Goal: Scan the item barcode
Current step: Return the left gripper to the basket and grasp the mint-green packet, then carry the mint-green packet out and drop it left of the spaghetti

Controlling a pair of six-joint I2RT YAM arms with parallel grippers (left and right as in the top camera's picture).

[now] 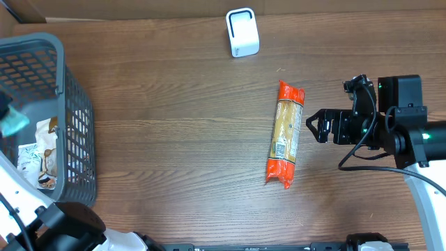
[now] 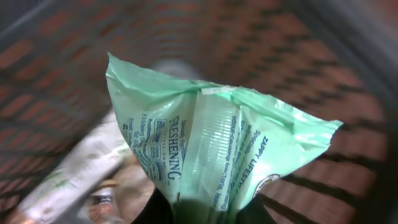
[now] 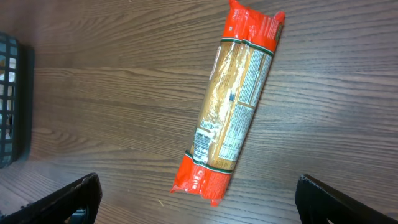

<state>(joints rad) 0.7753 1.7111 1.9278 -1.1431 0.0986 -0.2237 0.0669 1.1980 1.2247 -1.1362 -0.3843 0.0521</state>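
At the far left of the overhead frame stands a grey plastic mesh basket (image 1: 73, 118). Inside it the left gripper (image 2: 205, 208) is pinched tight on the lower edge of a pale green crinkled plastic pouch (image 2: 211, 143), which fills the wrist view above other packets. This looks like the item being drawn out for scanning. To do that well, lift it straight up clear of the basket wall, then find its barcode, not visible here, and turn that face flat toward the small white box-shaped scanner (image 1: 242, 33) at upper centre. Right of centre, a long orange-ended clear pasta packet (image 1: 284, 134) lies flat on the brown wooden table (image 1: 174, 139). Just beside it, the right gripper (image 1: 311, 127) is spread wide, holding nothing.
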